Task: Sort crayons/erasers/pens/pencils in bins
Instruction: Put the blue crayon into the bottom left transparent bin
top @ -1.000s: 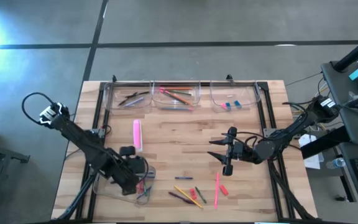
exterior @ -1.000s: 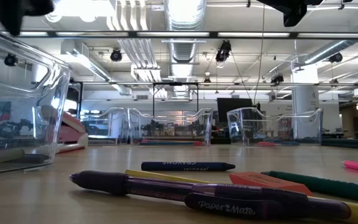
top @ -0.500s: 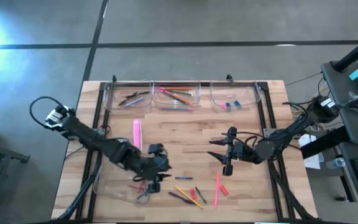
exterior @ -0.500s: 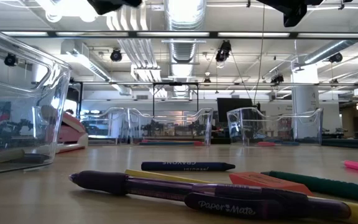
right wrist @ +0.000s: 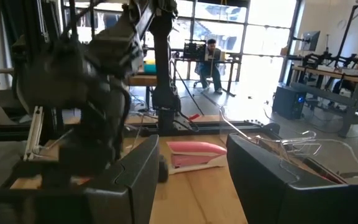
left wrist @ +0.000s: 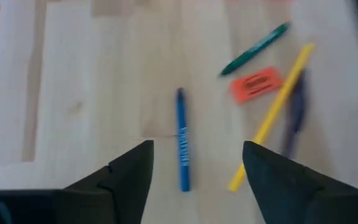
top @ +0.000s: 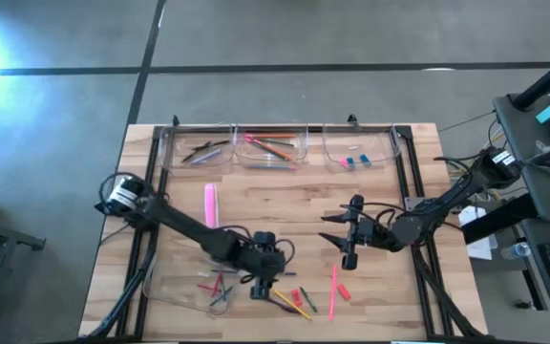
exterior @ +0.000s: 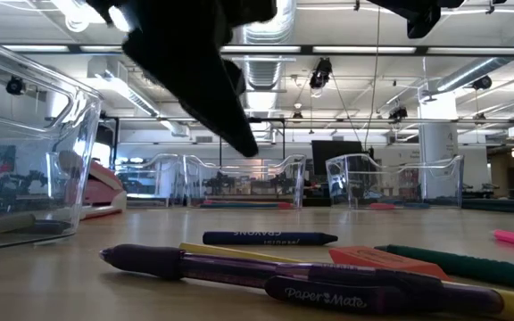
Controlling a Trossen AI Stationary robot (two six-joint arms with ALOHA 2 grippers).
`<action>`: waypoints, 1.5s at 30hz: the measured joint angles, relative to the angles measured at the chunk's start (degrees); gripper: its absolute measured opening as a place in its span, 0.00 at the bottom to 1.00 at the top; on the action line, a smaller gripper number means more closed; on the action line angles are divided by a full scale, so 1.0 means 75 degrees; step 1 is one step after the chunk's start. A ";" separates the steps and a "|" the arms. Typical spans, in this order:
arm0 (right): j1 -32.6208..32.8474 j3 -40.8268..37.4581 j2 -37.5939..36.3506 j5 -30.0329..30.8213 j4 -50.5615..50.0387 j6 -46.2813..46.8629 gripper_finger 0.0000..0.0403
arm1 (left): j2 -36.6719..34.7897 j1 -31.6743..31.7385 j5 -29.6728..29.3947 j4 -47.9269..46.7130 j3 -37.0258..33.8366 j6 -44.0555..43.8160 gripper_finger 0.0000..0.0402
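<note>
- Left gripper [left wrist: 194, 163] hangs lower centre of the table, fingers spread wide, empty, above a blue crayon [left wrist: 182, 138].
- Right gripper [top: 349, 239] waits right of centre, parted, holding nothing.

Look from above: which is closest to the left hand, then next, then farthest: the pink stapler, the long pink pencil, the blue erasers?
From the left hand:
1. Long pink pencil, on its right.
2. Pink stapler, mid-table.
3. Blue erasers, in the far right bin.

floor [top: 351, 38]: grey concrete | ceiling ducts [exterior: 261, 22] | windows [right wrist: 229, 15] bright
</note>
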 joint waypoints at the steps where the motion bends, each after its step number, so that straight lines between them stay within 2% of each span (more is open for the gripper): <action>1: 0.0000 0.0000 0.0000 0.0000 0.0000 -0.0003 0.44 | 0.0104 0.0015 -0.0073 -0.0013 0.0000 -0.0019 0.59; 4: 0.0000 0.0000 0.0000 -0.0001 -0.0003 -0.0001 0.44 | 0.0407 0.0091 -0.0437 -0.0017 -0.0014 -0.0222 0.60; 11: 0.0000 0.0000 0.0000 0.0000 -0.0029 -0.0008 0.44 | 0.0807 0.0138 -0.0470 -0.0074 -0.0044 -0.0192 0.60; 29: 0.0000 -0.0003 0.0000 0.0000 -0.0032 -0.0049 0.44 | 0.0868 -0.0053 -0.0368 -0.0068 -0.0312 -0.0198 0.60; 39: 0.0000 -0.0003 0.0000 0.0000 -0.0032 -0.0049 0.44 | 0.0865 -0.0057 -0.0110 0.0160 -0.0423 -0.0207 0.43; 45: 0.0000 -0.0003 0.0000 0.0000 -0.0032 -0.0049 0.44 | 0.0865 -0.0057 -0.0039 0.0391 -0.0463 -0.0216 0.38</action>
